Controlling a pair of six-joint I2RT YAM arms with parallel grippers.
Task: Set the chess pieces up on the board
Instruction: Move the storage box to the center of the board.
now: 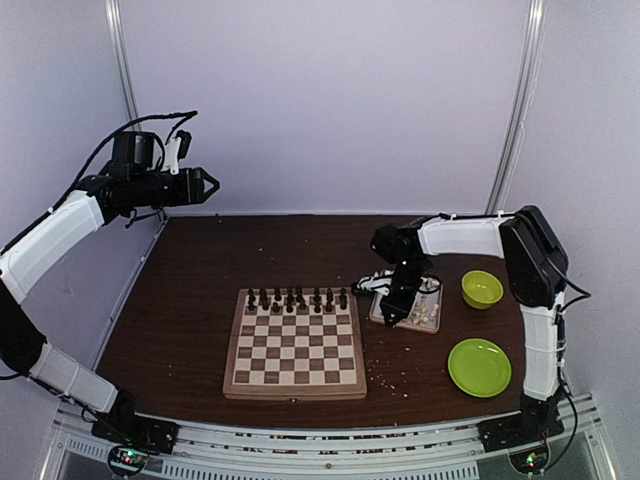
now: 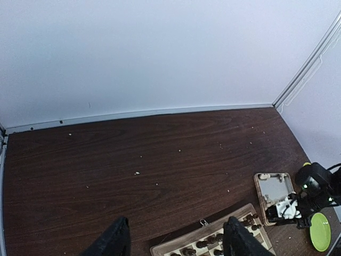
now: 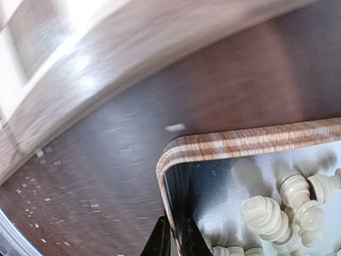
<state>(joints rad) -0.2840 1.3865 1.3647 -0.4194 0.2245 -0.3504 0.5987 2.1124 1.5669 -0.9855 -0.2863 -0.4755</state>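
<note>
Chess pieces (image 3: 277, 213) in tray (image 3: 224, 146) — right tool (image 3: 175, 240) closed.

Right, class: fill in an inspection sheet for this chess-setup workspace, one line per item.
Surface: dark wooden table, scattered with pale crumbs.
Job's things: board carries dark pieces along its far edge only; cream chess pieces lie in the tray.
Clutter: green bowl, green plate.
Grippers: left gripper open, empty, held high; right gripper shut at the tray's rim.
Cables: black cables loop above the left arm.
Surroundings: pale walls, metal posts.
</note>
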